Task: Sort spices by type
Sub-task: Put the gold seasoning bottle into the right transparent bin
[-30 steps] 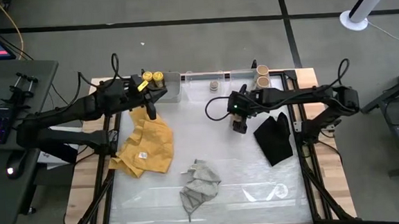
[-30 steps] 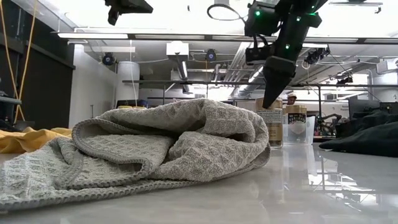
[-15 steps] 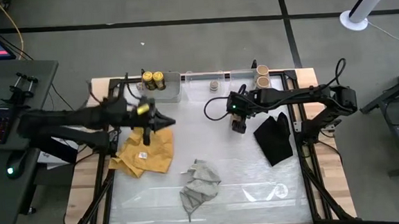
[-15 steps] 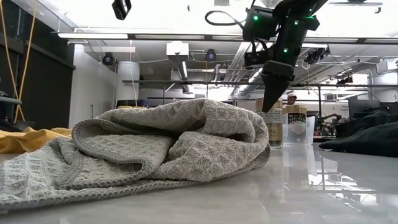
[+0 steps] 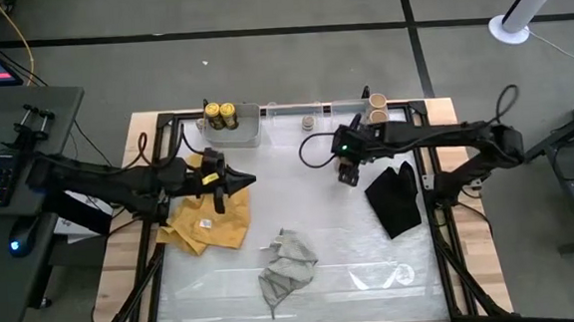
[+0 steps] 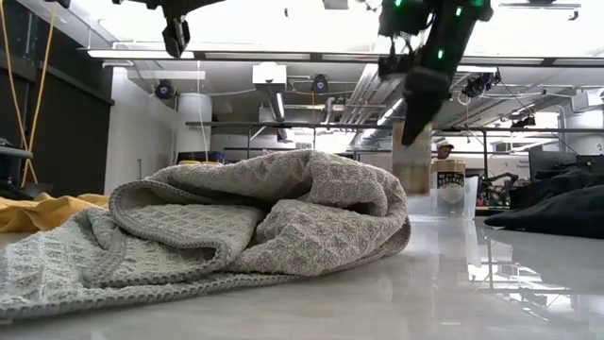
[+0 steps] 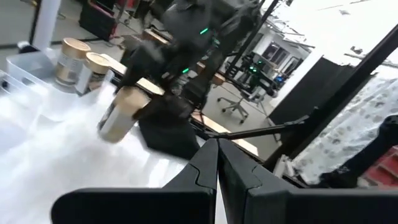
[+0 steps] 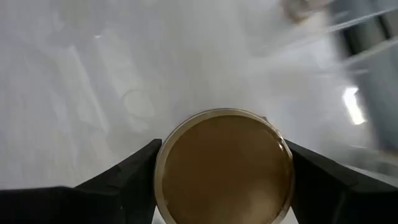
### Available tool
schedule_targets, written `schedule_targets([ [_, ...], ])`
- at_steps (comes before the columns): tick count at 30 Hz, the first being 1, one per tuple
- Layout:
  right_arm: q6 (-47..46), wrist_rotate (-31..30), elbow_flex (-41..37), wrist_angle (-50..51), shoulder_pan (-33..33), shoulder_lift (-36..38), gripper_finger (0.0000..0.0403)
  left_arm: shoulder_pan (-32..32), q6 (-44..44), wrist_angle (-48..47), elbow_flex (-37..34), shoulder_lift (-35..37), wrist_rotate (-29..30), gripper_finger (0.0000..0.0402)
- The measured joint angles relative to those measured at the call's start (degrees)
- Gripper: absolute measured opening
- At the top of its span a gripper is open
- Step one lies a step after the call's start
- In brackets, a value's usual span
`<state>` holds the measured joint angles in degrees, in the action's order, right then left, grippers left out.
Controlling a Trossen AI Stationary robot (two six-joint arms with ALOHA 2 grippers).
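**A:** What is the right arm doing?

**B:** The right gripper [image 5: 349,174] has its fingers closed around a tan spice jar [image 8: 224,167] with a pale lid, held just above the white table [image 5: 352,247], beside the black cloth [image 5: 395,198].

**A:** And the left gripper?

**B:** The left gripper [image 5: 244,180] hangs over the yellow cloth [image 5: 210,214], jaws pressed together, holding nothing.

**A:** Where are the other jars?

**B:** Along the far edge: two dark jars with gold tops [image 5: 219,114] in a grey bin [image 5: 243,132], a tiny clear jar [image 5: 308,124] mid-edge, two tan jars [image 5: 377,105] to the right. A grey cloth [image 5: 287,262] lies near the front
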<state>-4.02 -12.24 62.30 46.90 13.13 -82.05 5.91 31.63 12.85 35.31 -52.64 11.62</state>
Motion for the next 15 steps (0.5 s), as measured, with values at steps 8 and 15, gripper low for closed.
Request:
schedule_targets([
  [8, -6.0, -16.53, 8.65, 7.76, 1.03, 9.31, 0.0272, -4.29, -5.72, 0.06, 0.0, -0.02, 0.15, 0.0],
  [15, -11.46, -17.01, 11.2, 5.9, 12.53, 6.5, 0.0272, -8.83, -6.23, 0.38, 0.0, -0.07, 0.15, 0.0],
])
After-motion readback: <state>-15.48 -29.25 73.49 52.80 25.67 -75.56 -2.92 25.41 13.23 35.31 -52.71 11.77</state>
